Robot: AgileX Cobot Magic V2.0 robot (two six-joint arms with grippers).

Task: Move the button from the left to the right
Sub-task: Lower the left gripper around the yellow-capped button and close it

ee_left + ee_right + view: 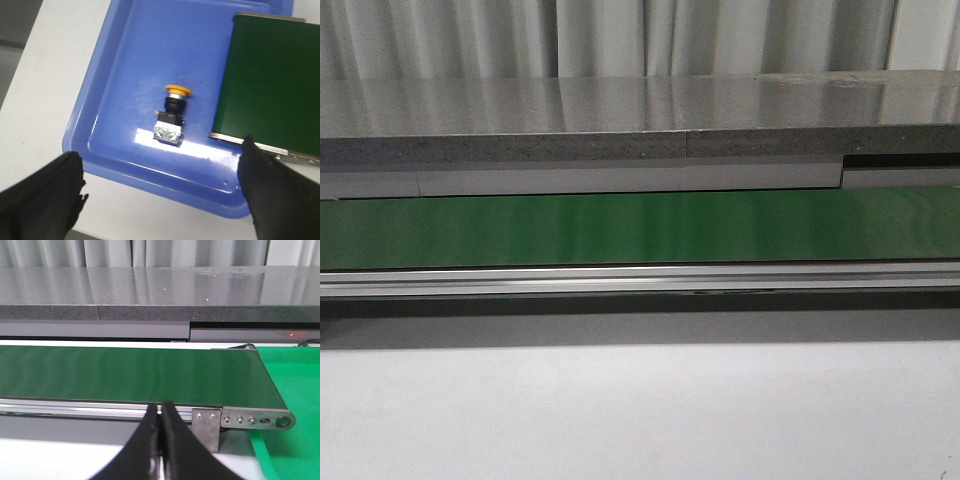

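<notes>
The button (171, 112) lies on its side in a blue tray (117, 75) in the left wrist view, its yellow-orange head pointing away from the fingers and its black body with a pale end toward them. My left gripper (160, 192) is open, its black fingers (40, 197) spread wide on either side, above the tray's near rim and short of the button. My right gripper (161, 412) is shut and empty, in front of the green conveyor belt (130, 375). No gripper and no button shows in the front view.
The green conveyor belt (640, 228) runs across the front view with a metal rail (640, 278) along its near side and a grey shelf (620, 120) behind. The belt's end (267, 75) overlaps the tray. A bright green surface (295, 390) lies beyond the belt's other end.
</notes>
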